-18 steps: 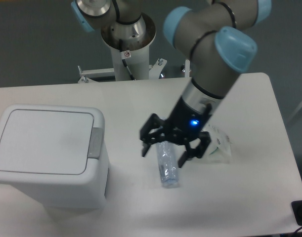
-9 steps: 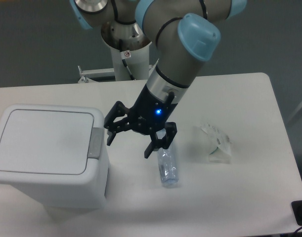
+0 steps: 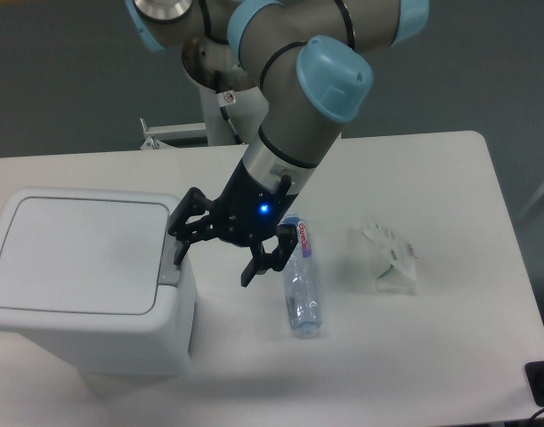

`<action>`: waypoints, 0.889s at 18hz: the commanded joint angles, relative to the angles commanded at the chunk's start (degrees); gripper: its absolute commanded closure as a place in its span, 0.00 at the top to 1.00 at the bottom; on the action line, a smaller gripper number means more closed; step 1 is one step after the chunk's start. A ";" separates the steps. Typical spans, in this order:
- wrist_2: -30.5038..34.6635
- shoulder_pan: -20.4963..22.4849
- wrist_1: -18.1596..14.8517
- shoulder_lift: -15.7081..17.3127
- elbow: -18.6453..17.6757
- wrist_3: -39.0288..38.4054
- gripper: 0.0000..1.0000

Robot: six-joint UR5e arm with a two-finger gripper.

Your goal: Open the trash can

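The trash can [image 3: 89, 280] sat to the left of the claw and below it, a boxy white bin with rounded corners, its flat lid [image 3: 76, 253] lying closed. The grey latch button [image 3: 171, 260] ran along the lid's right edge, on the side nearest the claw. The gripper [image 3: 212, 255] hung with its two black fingers spread wide and nothing between them. One fingertip [image 3: 178, 253] appeared right over the latch button, though whether it touched could not be told from this single view; the other fingertip [image 3: 249, 276] pointed down over the bare table [image 3: 450, 178] to the right of the bin. A blue light glowed on the gripper's body.

Just right of the claw lay a clear plastic bottle [image 3: 302, 292] on its side, its labelled end close behind the right finger. Farther right, well apart from the claw, rested a crumpled clear wrapper [image 3: 389, 258]. The arm [image 3: 298, 116] rose up and back from the claw toward its base [image 3: 225, 80] behind the table.
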 joint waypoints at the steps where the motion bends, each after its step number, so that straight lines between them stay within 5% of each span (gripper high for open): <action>1: 0.00 0.00 0.00 -0.09 0.00 0.00 1.00; 16: 0.09 -0.53 0.70 -0.09 0.35 -1.84 1.00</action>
